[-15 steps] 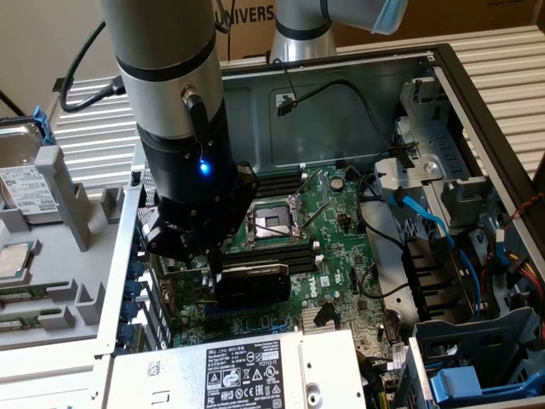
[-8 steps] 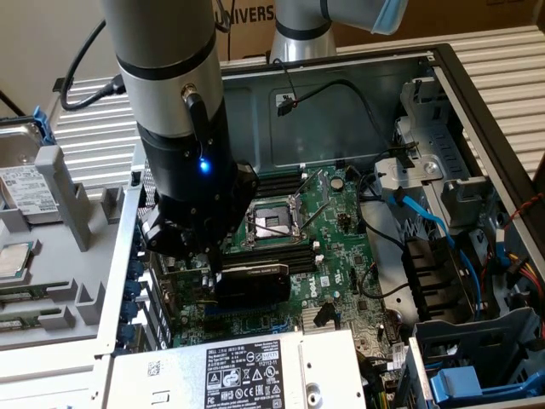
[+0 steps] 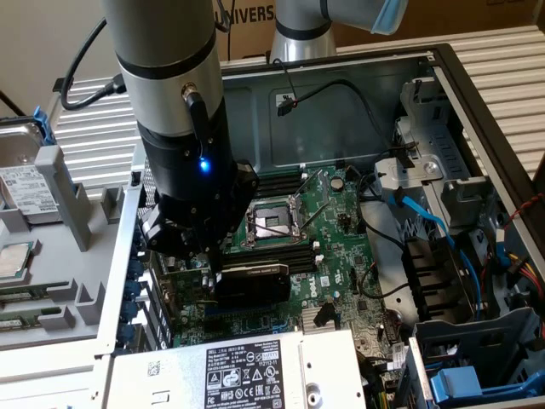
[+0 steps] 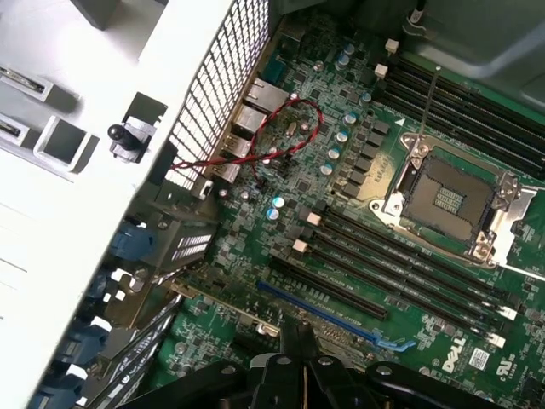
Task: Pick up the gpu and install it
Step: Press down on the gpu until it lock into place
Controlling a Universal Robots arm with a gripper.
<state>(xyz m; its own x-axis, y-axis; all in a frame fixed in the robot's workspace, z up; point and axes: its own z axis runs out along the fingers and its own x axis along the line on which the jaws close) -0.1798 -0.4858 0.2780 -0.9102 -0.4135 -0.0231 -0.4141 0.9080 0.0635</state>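
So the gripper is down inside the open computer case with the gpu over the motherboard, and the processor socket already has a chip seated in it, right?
Not quite. The processor socket is empty: the wrist view shows bare contacts inside its open metal frame. The rest holds: in the exterior view the gripper is down inside the open computer case, with the gpu at its fingertips over the motherboard.

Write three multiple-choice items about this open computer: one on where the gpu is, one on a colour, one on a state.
1. The gpu is: A on the grey tray outside the case; B over the motherboard, just beneath the end effector; C on the power supply.
2. The looped twisted wire is: A blue; B red and black; C yellow.
3. The CPU socket is: A under a fan; B removed; C bare.
Key: B, it sits among the board's slots; B, both strands show; C, its contacts are visible.
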